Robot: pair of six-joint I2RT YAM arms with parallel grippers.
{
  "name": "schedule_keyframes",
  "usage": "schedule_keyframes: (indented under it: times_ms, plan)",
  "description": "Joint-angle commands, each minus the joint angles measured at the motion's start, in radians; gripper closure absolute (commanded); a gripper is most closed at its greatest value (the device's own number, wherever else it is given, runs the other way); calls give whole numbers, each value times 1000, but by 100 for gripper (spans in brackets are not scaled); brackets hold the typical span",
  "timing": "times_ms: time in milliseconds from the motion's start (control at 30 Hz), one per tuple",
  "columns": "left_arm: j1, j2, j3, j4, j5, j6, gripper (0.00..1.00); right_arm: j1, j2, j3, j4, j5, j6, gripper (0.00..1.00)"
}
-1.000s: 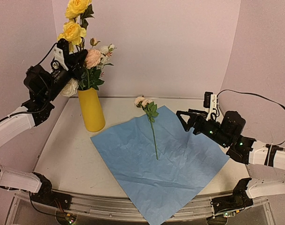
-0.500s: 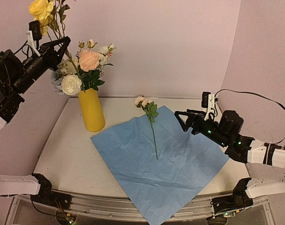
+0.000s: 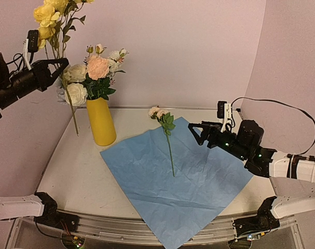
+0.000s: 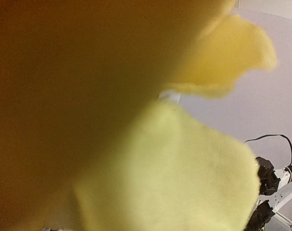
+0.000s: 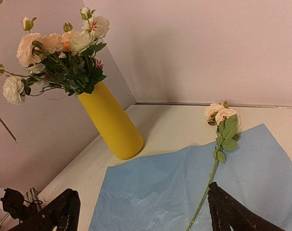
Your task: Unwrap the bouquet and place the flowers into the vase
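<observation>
Flowers (image 3: 97, 72) of white and pale pink already stand in the yellow vase (image 3: 100, 124), which sits on the table (image 3: 74, 171) toward its far left corner. 1 yellow rose (image 3: 45, 13) is not in. The left gripper (image 3: 59, 71) holds it high near the table's left edge, jaws closed on its thin stem. The blooms rise above the gripper, and the stem's free end hangs just left of the vase, below the level of its mouth. The left wrist view shows mostly blurred yellow petals.

1 loose rose (image 3: 167, 129) lies on the flattened blue paper (image 3: 188, 192) in the middle of the table, blooms toward the far edge and stem pointing toward the near edge. The right gripper (image 3: 194, 134) hovers over the paper's right corner, jaws wide apart and holding nothing, facing that rose.

The step in hand looks like seating the yellow rose. To do it well, the left arm should lift until the stem tip clears the rim, then carry it right until the tip is over the opening. It should find a gap among the heads already there rather than press down on them. Lower straight with the stem near upright, and part the jaws only once the stem is well inside, so the tall vase is not nudged or tipped.
</observation>
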State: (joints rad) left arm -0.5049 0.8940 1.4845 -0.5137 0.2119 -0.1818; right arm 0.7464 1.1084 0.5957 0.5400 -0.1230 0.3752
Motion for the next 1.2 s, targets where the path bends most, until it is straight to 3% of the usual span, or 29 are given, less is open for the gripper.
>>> schedule_keyframes:
  times_ms: [0,100,200,500,667,767,933,967,1000,1167]
  plan:
    - [3,-89,19,-81,-132,28,100,2,19,57,53,-21,0,7]
    - [3,-164,-36,-73,-411,91,100,2,31,63,58,-30,-1,7]
    - [3,-166,-67,2,-566,163,100,2,46,74,60,-45,1,7]
    - [2,-54,-331,576,-633,239,100,3,26,68,68,-50,9,7]
    - [9,6,-353,683,-652,266,100,3,-9,54,65,-43,7,7]
    - [96,48,-327,689,-586,224,100,3,-26,49,61,-41,7,7]
    - [301,67,-277,591,-309,93,100,2,-27,49,58,-42,8,7]
    - [312,67,-276,591,-309,89,100,2,-27,49,58,-41,8,7]
    - [363,67,-274,567,-206,68,100,2,-27,50,57,-41,8,7]
    - [497,63,-295,571,-1,-1,100,2,-18,58,56,-45,7,7]
